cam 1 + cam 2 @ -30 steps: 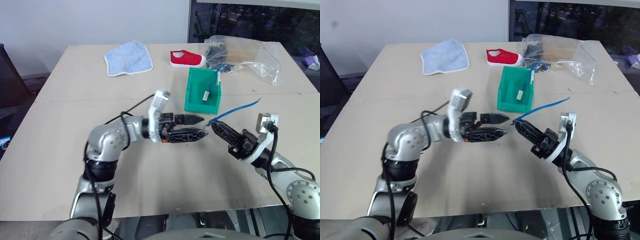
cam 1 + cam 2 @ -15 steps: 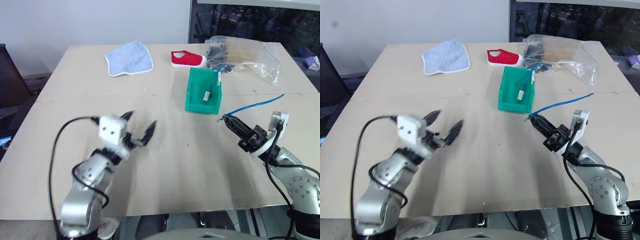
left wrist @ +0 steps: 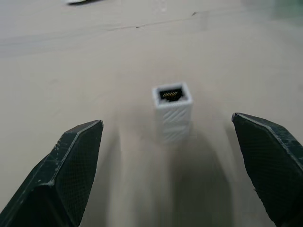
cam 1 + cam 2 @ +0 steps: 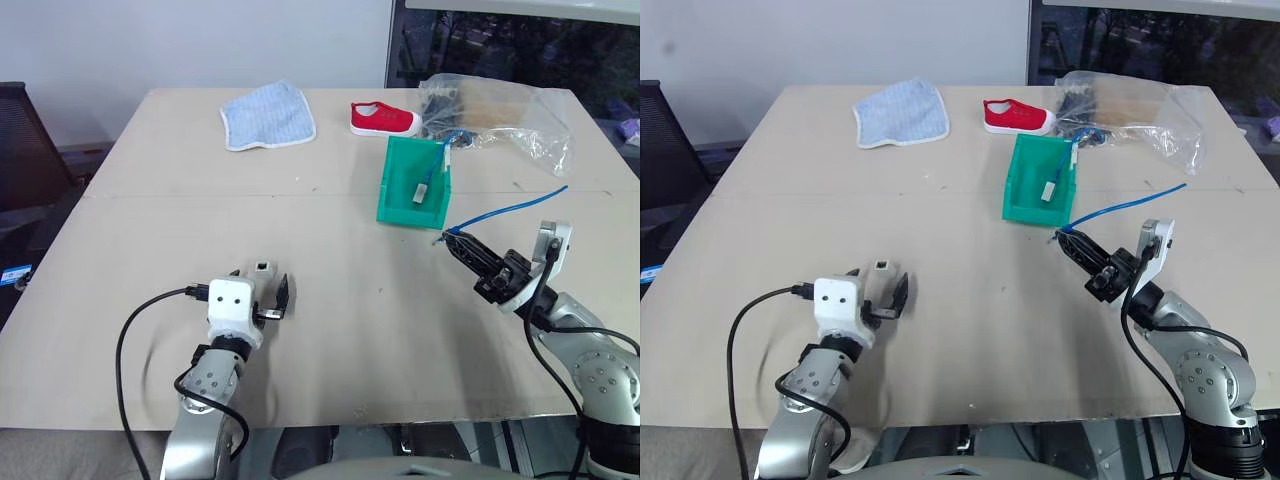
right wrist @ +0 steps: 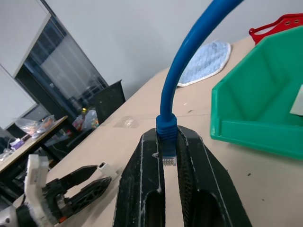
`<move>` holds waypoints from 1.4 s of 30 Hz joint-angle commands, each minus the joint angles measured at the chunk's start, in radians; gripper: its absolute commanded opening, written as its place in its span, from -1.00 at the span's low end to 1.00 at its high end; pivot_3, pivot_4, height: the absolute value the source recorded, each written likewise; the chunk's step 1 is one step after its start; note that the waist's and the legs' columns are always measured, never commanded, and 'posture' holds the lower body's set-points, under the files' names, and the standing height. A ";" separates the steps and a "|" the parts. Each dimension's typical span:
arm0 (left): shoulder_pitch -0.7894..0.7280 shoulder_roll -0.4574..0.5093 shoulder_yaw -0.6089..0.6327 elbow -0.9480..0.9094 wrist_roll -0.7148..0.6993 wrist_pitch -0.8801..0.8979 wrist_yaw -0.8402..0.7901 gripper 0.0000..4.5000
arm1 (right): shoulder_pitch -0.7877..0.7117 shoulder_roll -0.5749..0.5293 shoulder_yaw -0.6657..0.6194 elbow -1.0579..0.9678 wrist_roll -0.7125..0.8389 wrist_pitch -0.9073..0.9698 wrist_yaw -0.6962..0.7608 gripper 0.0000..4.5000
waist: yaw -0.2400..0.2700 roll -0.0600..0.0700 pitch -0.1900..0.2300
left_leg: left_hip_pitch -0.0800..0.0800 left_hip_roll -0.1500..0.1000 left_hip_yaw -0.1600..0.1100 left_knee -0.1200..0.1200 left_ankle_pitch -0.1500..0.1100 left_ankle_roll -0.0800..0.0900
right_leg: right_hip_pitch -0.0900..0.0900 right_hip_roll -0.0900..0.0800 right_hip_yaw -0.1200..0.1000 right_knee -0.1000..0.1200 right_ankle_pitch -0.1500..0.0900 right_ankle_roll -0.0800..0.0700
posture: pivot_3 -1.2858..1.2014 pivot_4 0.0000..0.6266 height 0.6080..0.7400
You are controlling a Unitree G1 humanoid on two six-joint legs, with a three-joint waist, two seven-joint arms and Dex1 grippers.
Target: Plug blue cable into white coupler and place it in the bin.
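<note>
On the tan table (image 4: 330, 310), your open left gripper (image 3: 173, 156) flanks the white coupler (image 3: 172, 112); close on it next, then meet the blue cable (image 5: 176, 109) clamped in your right gripper (image 5: 169, 163).

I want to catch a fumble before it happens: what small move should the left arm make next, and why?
Probably close the left gripper on the white coupler. The coupler stands on the table between the open fingers, ungripped, its socket facing up. The right gripper is shut on the blue cable just behind its plug, so the coupler needs holding before mating.
</note>
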State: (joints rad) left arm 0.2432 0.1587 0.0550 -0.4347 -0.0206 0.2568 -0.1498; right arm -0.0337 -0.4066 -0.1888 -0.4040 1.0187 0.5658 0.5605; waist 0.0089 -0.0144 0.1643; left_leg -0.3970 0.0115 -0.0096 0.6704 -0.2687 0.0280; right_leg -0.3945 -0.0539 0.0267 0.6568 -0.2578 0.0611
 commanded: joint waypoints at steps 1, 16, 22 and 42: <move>-0.013 -0.011 -0.016 0.034 0.002 -0.051 0.004 0.99 | -0.008 -0.001 -0.017 -0.025 0.002 -0.004 -0.002 -1.00 | 0.001 0.000 0.000 | 0.000 0.000 0.000 0.000 0.000 0.000 | 0.000 0.000 0.000 0.000 0.000 0.000 | 0.03 -0.52 1.00; -0.191 0.083 -0.021 0.268 -0.084 -0.147 -0.190 -0.77 | -0.016 0.005 0.012 -0.049 -0.058 -0.017 0.007 -1.00 | 0.007 0.002 -0.002 | 0.001 -0.001 -0.002 0.001 0.000 0.000 | 0.001 0.000 -0.002 0.002 0.000 0.000 | 0.03 -0.52 1.00; -0.449 0.188 -0.173 0.471 -0.237 -0.180 -0.714 -0.77 | -0.103 -0.096 0.146 -0.082 -0.239 -0.066 0.132 -1.00 | 0.003 0.003 -0.002 | 0.001 -0.004 -0.001 0.002 0.000 0.000 | 0.001 0.001 -0.001 0.001 0.000 0.000 | 0.03 -0.52 1.00; -1.007 0.108 -0.402 1.266 -0.110 -0.621 -1.418 -0.77 | -0.193 -0.213 0.376 0.108 -0.588 -0.306 0.477 -1.00 | 0.002 0.001 -0.001 | -0.003 -0.003 -0.002 0.001 0.000 0.000 | 0.000 0.003 -0.005 -0.001 0.000 0.001 | 0.03 -0.52 1.00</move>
State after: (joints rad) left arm -0.7572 0.2653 -0.3523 0.8090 -0.1551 -0.3409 -1.5638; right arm -0.2336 -0.6159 0.1901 -0.2730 0.4358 0.2771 1.0256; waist 0.0108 -0.0136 0.1638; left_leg -0.3999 0.0082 -0.0118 0.6714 -0.2685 0.0284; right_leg -0.3947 -0.0509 0.0215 0.6565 -0.2581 0.0616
